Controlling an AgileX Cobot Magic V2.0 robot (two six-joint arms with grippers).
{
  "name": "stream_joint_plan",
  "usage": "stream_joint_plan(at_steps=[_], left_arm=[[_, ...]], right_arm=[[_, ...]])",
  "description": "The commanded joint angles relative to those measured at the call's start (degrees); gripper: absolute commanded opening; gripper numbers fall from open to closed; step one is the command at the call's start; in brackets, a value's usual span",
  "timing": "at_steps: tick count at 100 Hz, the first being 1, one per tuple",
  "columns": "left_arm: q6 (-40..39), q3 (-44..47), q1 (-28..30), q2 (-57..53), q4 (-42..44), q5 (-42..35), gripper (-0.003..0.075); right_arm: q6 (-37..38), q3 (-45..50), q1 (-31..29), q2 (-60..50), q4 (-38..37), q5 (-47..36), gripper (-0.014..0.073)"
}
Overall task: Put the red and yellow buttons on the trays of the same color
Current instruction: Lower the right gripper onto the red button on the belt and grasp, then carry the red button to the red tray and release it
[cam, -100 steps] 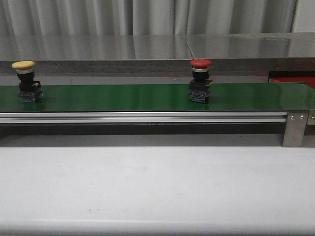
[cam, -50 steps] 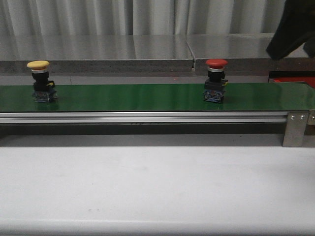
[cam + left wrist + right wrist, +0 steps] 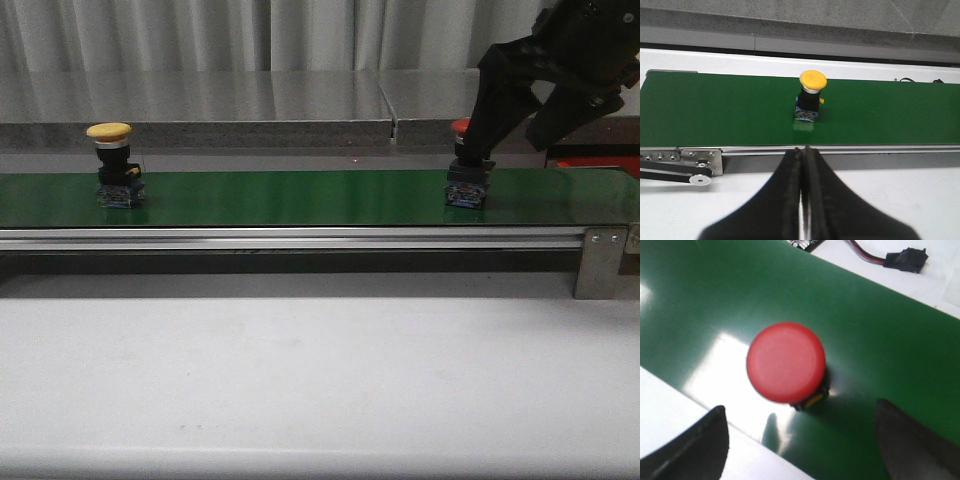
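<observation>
My right pincer (image 3: 800, 440) hangs above the red button (image 3: 786, 362), jaws spread wide, one finger (image 3: 690, 447) to each side of the cap and neither touching it. In the front view the right pincer (image 3: 510, 115) is a dark mass at the upper right, tilted down over the button and hiding most of the cap; only a sliver of red shows at its edge.

My left pincer (image 3: 802, 195) is drawn narrow, jaws pressed together, gripping nothing. It sits over the white table (image 3: 320, 380), near side of the belt; I do not see it in the front view.

Belt (image 3: 300, 197): long, green, glossy, running across the table on a silver rail (image 3: 300, 238), with a metal bracket (image 3: 600, 262) at its right end. Steel counter (image 3: 200, 95) behind it.

Red button (image 3: 466, 175): upright on the belt, toward the right end, dark body on a bluish base.

Yellow button (image 3: 118, 165): upright on the belt, toward the left end, well apart from the red one. In the left wrist view the yellow button (image 3: 810, 97) stands mid-belt, beyond my closed tips.

Black connector (image 3: 905, 260) with wires lies off the belt, on the white surface.

No trays identifiable; a red patch at the far right, behind my arm, is too hidden to name.
</observation>
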Motion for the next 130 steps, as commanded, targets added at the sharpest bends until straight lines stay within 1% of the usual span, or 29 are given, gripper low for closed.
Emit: stream_joint_plan(at_steps=[1, 20, 25, 30, 35, 40, 45, 52, 67, 84, 107, 119, 130], left_arm=[[-0.2, -1.5, -0.4, -0.2, -1.3, -3.9, -0.0019], [-0.2, -1.5, -0.4, -0.2, -1.3, -3.9, -0.0019], [-0.2, -1.5, -0.4, -0.2, -1.3, -3.9, -0.0019], [-0.2, -1.5, -0.4, -0.2, -1.3, -3.9, -0.0019], [-0.2, -1.5, -0.4, -0.2, -1.3, -3.9, -0.0019], [-0.2, -1.5, -0.4, -0.2, -1.3, -3.9, -0.0019], [-0.2, -1.5, -0.4, -0.2, -1.3, -3.9, -0.0019], [-0.2, -1.5, -0.4, -0.2, -1.3, -3.9, -0.0019], [-0.2, -1.5, -0.4, -0.2, -1.3, -3.9, -0.0019], [-0.2, -1.5, -0.4, -0.2, -1.3, -3.9, -0.0019], [-0.2, -1.5, -0.4, -0.2, -1.3, -3.9, -0.0019], [-0.2, -1.5, -0.4, -0.2, -1.3, -3.9, -0.0019], [-0.2, -1.5, -0.4, -0.2, -1.3, -3.9, -0.0019]], right_arm=[[-0.8, -4.0, 0.0, -0.6, 1.6, -1.7, 0.0596], [-0.8, -7.8, 0.0, 3.3, 0.7, -2.3, 0.0594], [-0.8, -8.3, 0.0, 4.2, 0.2, -2.3, 0.0572], [-0.8, -8.3, 0.0, 4.8, -0.1, -2.1, 0.0515], [-0.8, -8.3, 0.0, 5.1, -0.2, -1.8, 0.0429], [-0.8, -8.4, -0.1, 5.1, -0.2, -1.3, 0.0323], [-0.8, -8.5, -0.1, 4.8, -0.2, -0.7, 0.0244], [-0.8, -9.1, -0.4, 4.3, -0.2, 0.0, 0.0183], [-0.7, -13.9, -2.5, 3.7, -0.4, 3.8, 0.0176], [0.0, -20.8, -9.1, 3.8, -0.4, 8.3, 0.0176], [0.2, -27.0, -19.5, 4.8, -0.4, 8.1, 0.0176], [0.3, -29.3, -22.1, 6.5, -0.3, 6.7, 0.0176], [0.3, -32.6, -23.0, 9.8, -0.3, 6.1, 0.0176]])
